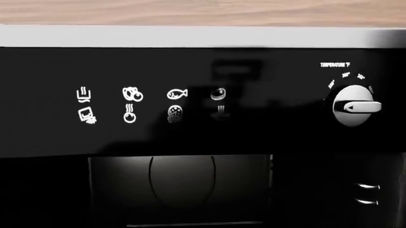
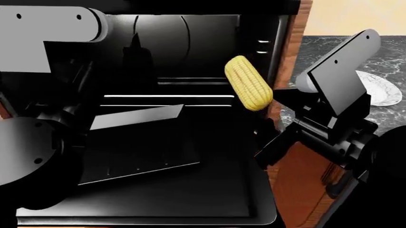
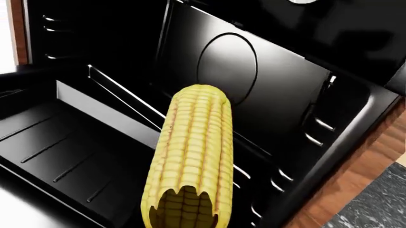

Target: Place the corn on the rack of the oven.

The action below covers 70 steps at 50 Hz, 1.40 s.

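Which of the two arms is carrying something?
The right arm's gripper, holding the yellow corn cob before the open black oven; the left carries nothing visible.

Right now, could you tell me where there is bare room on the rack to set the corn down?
The rack, pulled out over the open oven door, is bare across its grooved floor, from the raised front rim to the cavity mouth. The corn hangs at its right edge in the right tool. The oven's right wall crowds that side.

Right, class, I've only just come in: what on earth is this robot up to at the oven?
The right arm is carrying the corn toward the open oven, holding it in the air above the lowered door. The rack is pulled out and bare, so the cob is not yet placed. The left arm's camera faces the oven's control panel.
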{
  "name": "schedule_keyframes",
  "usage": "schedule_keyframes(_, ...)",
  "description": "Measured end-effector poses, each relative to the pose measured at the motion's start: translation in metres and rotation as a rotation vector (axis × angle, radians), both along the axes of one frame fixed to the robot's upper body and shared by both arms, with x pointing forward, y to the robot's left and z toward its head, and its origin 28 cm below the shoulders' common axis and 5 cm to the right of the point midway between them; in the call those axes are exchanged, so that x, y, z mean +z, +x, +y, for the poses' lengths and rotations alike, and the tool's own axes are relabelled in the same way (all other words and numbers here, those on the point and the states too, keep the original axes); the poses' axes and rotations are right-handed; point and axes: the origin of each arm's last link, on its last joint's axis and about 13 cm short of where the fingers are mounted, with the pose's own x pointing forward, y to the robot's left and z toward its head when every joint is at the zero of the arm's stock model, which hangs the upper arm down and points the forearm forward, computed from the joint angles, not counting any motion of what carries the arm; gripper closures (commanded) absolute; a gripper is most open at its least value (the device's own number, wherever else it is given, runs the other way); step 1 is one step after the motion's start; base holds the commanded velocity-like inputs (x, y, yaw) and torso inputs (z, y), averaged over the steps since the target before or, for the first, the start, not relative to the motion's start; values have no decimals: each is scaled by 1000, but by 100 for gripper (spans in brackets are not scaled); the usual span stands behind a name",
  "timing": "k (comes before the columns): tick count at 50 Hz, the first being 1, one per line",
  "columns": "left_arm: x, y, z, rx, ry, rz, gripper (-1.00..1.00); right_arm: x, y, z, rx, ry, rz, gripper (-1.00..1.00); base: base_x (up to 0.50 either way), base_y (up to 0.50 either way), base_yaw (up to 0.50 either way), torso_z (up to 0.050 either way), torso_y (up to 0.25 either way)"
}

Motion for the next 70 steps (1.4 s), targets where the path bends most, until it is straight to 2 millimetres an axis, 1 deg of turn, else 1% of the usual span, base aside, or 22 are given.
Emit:
schedule_keyframes(36,-2,2,2,7,-1,4,-100,-2,2,0,2,-4,4,100,-1,305,0,0,0)
schedule_keyframes(55,-2,3,2,10,1,4,-100,-2,4,1,5,1,8,100,0,182,0,0,0)
schedule_keyframes(63,-2,5,3,14,-1,5,-100,-2,10,3,15,2,17,100,0,0,0,0,0)
schedule_keyframes(70,-3,6,3,16,-2,5,-100,-2,23,7,34,1,60,100,0,0,0,0,0)
